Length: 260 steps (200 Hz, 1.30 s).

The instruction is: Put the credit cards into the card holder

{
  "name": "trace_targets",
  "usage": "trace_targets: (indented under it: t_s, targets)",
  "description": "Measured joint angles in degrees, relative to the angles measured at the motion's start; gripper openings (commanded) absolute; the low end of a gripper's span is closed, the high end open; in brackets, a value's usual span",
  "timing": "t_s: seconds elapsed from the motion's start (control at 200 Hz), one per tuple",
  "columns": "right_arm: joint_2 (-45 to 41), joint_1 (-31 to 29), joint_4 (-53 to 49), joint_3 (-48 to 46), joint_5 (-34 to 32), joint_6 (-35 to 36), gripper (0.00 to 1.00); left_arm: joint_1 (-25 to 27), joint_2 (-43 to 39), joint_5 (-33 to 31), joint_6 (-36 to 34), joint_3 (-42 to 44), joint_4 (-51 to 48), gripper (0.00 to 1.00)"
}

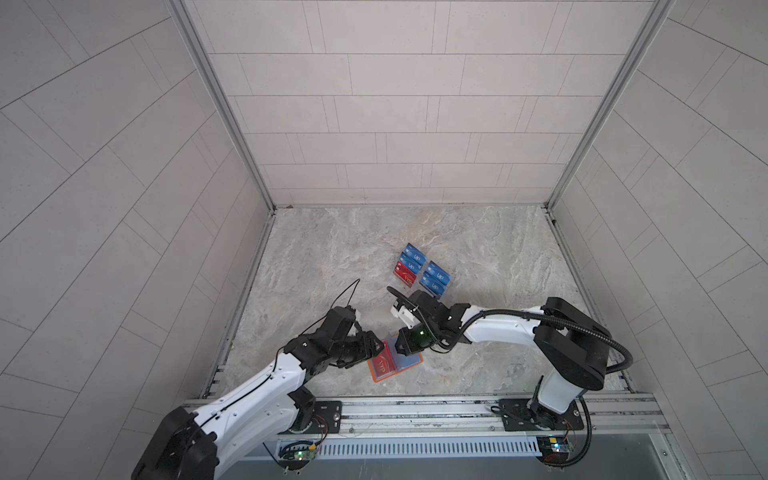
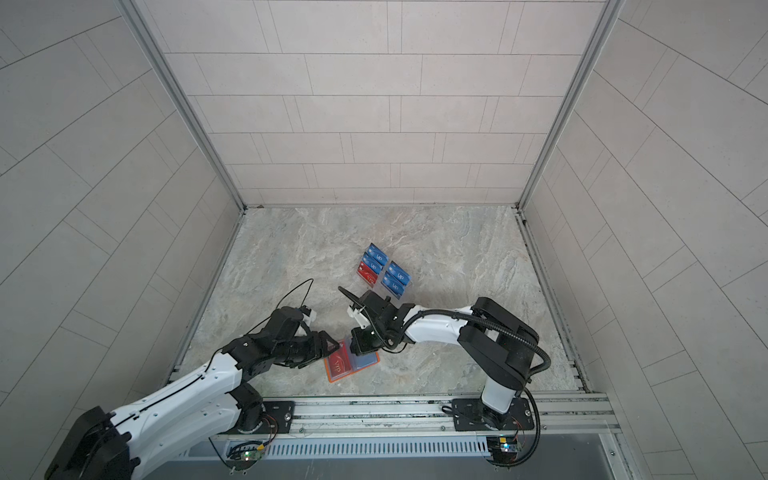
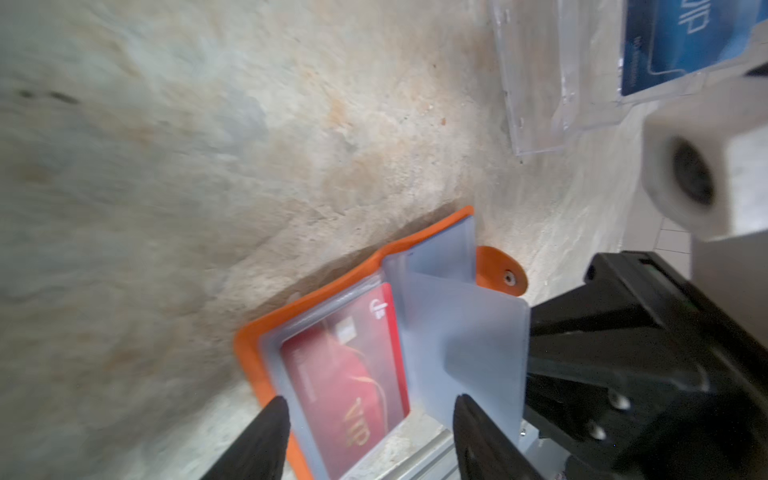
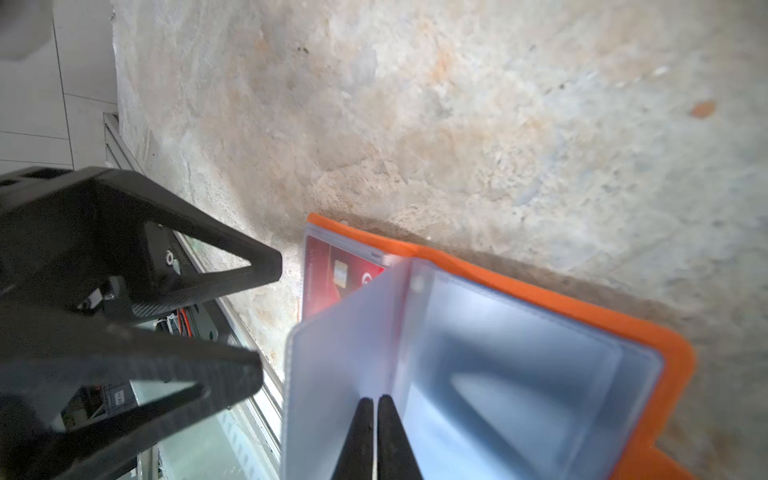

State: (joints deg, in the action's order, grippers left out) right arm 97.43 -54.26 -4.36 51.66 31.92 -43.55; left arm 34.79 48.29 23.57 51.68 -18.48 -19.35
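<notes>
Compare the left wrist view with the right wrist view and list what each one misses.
Left wrist only: the clear rack with a blue card, and the orange snap tab. Right wrist only: the tips of the right gripper, pinched shut on the raised clear sleeve. Both: the open card holder, the red card in it, the open left gripper.

The setting is presenting as a robotics laboratory test cell. An aluminium rail (image 1: 415,409) is running along the near edge of a marble-patterned tabletop (image 1: 332,249). Two white-and-black robot arms (image 1: 249,390) are standing bolted to the rail on black plates (image 1: 330,409). Beyond the rail, tile-patterned panels (image 1: 374,104) are closing the cell on three sides, with aluminium posts (image 1: 224,108) framing them. Just in front of the rail, a slotted cable duct (image 1: 415,449) and bare circuit boards (image 1: 301,456) with lit indicators are sitting exposed.
</notes>
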Motion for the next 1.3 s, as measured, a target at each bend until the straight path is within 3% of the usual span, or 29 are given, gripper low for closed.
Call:
trace_targets:
  t_s: [0.245,0.616,0.856,1.091,1.302]
  targets:
    - [2.82,-1.53,1.2,0.83,0.68,-0.2,0.09,-2.84,-3.32,-0.55,0.22,2.69,-1.66,0.7]
    - [5.01,-2.43,1.44,1.03,0.63,-0.44,0.14,-3.69,-3.26,2.27,3.34,6.86,6.71,0.69]
    - [5.01,-3.13,0.2,2.91,-0.24,-0.09,0.16,-4.85,-11.91,-3.04,2.38,5.81,-5.07,0.69]
    - [5.11,-3.58,-1.62,4.5,-1.07,1.11,0.23,-5.2,-12.09,-7.23,1.55,2.69,-12.79,0.69]
    - [5.4,-3.87,-2.27,4.61,-1.75,1.33,0.23,-5.2,-5.95,-2.75,1.4,2.23,-6.25,0.68]
